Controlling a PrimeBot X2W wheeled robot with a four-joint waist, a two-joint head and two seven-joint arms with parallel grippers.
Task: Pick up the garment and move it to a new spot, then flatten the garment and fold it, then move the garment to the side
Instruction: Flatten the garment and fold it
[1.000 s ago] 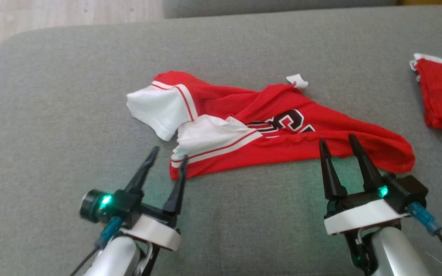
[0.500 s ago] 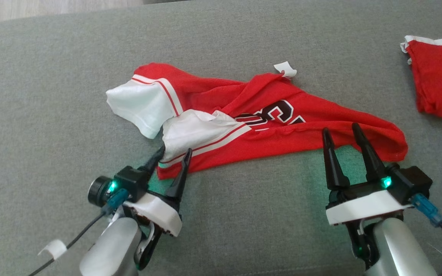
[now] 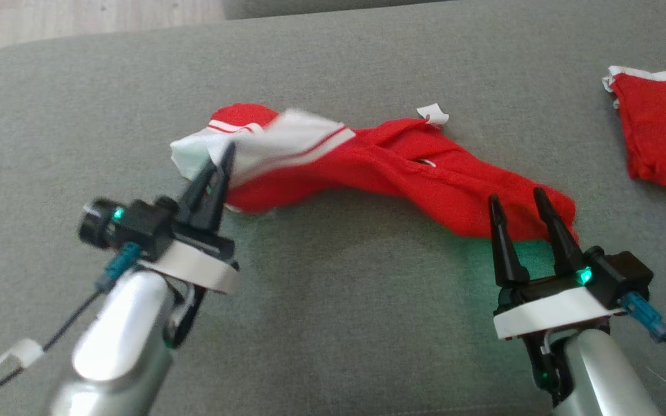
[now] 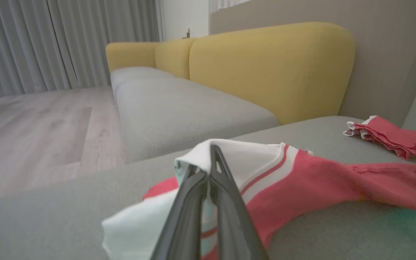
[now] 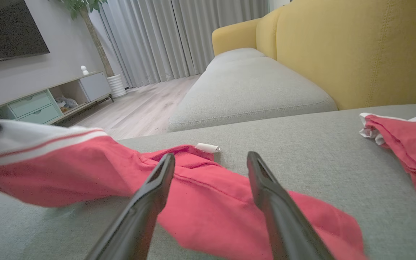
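While left gripper [image 3: 223, 157] jaws clamp garment [image 3: 425, 186] white end | right gripper [image 3: 516, 195] jaws apart over it

Nothing legible can be made out: the red jersey [image 3: 402, 176] shows only plain cloth and stripes, and its small white tag [image 3: 432, 113] is too small to read.

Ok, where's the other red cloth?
Head view, far right: the other red cloth lies on the grey cushion, beyond the right gripper, apart from the jersey.
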